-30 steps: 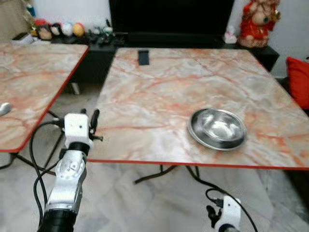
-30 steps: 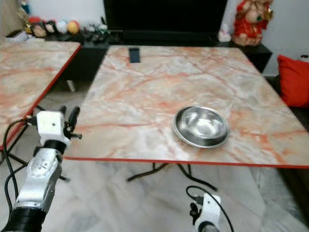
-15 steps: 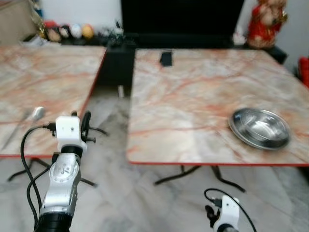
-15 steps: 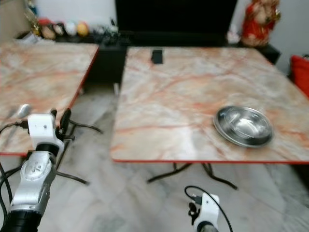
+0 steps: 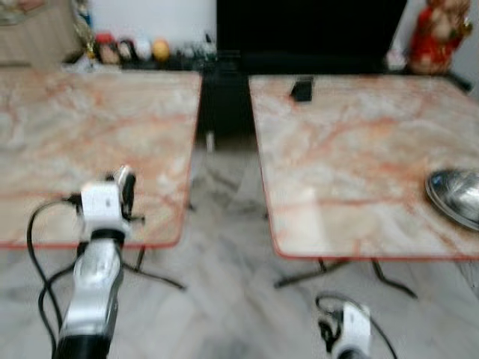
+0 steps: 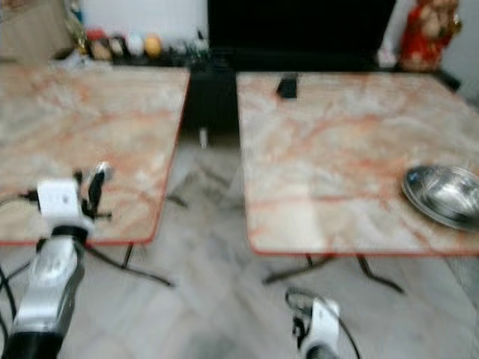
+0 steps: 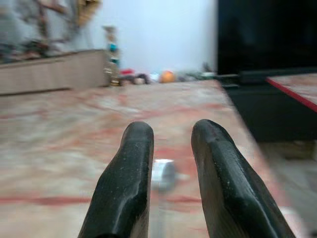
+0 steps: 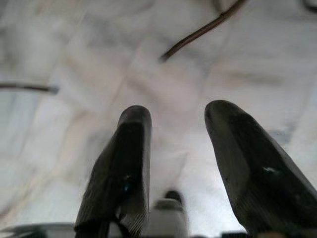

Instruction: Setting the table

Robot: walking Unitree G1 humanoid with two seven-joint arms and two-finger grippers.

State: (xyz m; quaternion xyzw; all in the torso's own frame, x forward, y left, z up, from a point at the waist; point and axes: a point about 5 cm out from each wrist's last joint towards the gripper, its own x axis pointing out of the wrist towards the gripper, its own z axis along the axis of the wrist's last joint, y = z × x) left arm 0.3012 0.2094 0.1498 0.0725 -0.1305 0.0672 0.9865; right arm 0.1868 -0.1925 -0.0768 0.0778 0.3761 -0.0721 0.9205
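Observation:
A steel bowl (image 5: 456, 196) sits near the front edge of the right marble table (image 5: 352, 149). A silver spoon (image 7: 162, 173) lies on the left marble table (image 5: 90, 127), close to its front edge. My left gripper (image 7: 171, 131) is raised in front of that table, open, with the spoon head seen through the gap between its fingers and a little beyond them. From the head it shows as black fingers (image 5: 127, 191) at the table's front edge. My right gripper (image 8: 176, 111) hangs low over the floor, open and empty. The pictures are blurred.
A black phone (image 5: 301, 89) lies at the far side of the right table. Between the two tables runs a gap of marble floor (image 5: 224, 224). A dark TV cabinet (image 5: 307, 30), small ornaments (image 5: 138, 51) and a red figurine (image 5: 438, 34) stand behind. Table legs and cables run underneath.
The camera has swung left: the left table takes up more of the picture and the bowl has slid to the right edge. My left gripper now stands before the spoon.

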